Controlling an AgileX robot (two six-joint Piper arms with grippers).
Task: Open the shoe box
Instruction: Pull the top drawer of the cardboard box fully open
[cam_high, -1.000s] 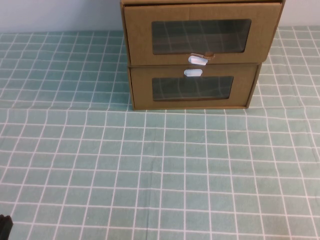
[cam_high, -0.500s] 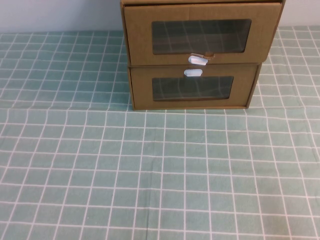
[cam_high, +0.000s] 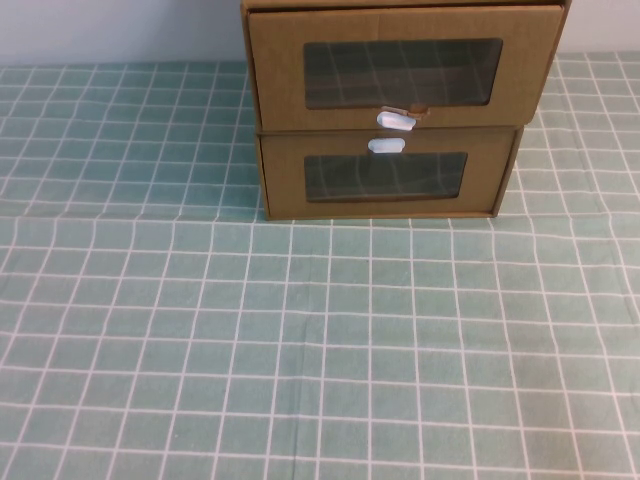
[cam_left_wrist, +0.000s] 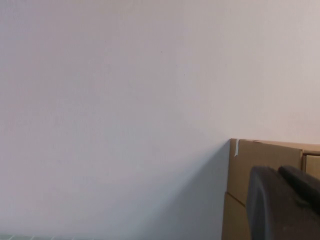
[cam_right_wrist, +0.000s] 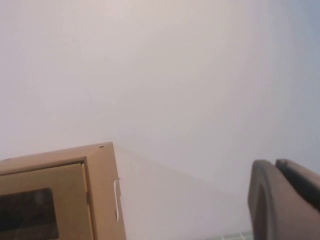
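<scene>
As right gripper (cam_right_wrist: 274, 169) — left gripper (cam_left_wrist: 276, 176) withdrawn

No legible text, labels, brands or numbers anywhere, shoe box (cam_high: 450, 120) fronts plain cardboard

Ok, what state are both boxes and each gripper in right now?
Upper shoe box: front closed.
Lower shoe box: front closed.
Left gripper: out of the high view, raised, apart from the boxes.
Right gripper: out of the high view, raised, apart from the boxes, jaws shut on nothing.
</scene>
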